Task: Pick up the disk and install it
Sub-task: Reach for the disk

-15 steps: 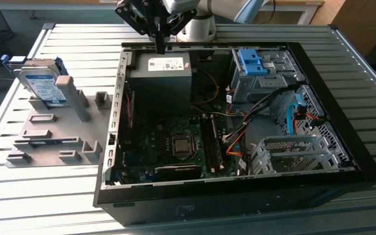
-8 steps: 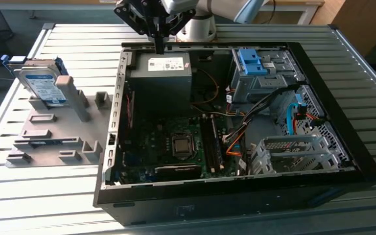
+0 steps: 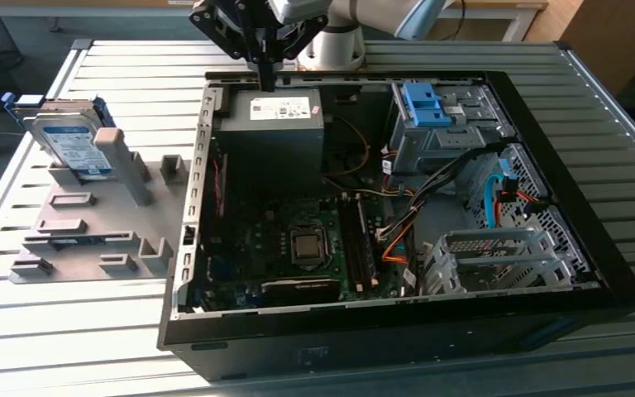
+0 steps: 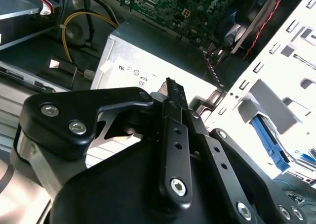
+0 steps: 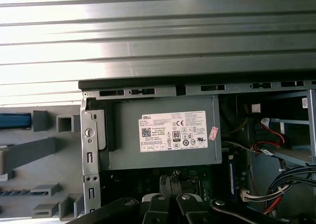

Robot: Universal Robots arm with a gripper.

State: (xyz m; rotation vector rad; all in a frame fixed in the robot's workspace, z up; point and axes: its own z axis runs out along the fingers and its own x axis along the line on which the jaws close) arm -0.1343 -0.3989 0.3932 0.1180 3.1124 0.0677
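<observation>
The disk (image 3: pixel 67 142), a silver drive with a white-and-blue label in a blue frame, stands on edge in a grey holder (image 3: pixel 86 219) at the exterior view's left, beside the open computer case (image 3: pixel 406 331). My gripper (image 3: pixel 264 76) hangs well apart from it, over the case's back wall just above the grey power supply (image 3: pixel 274 124). Its fingers (image 4: pixel 171 93) are pressed together with nothing between them. In the first wrist view the fingertips (image 5: pixel 165 178) appear just below the power supply (image 5: pixel 168 135).
Inside the case are a motherboard (image 3: pixel 295 240), loose cables (image 3: pixel 400 219), a blue bracket on a drive bay (image 3: pixel 422 102) and a silver drive cage (image 3: pixel 494 258). The case stands on a slatted metal table (image 3: pixel 604 107). The grey holder carries several posts and slots.
</observation>
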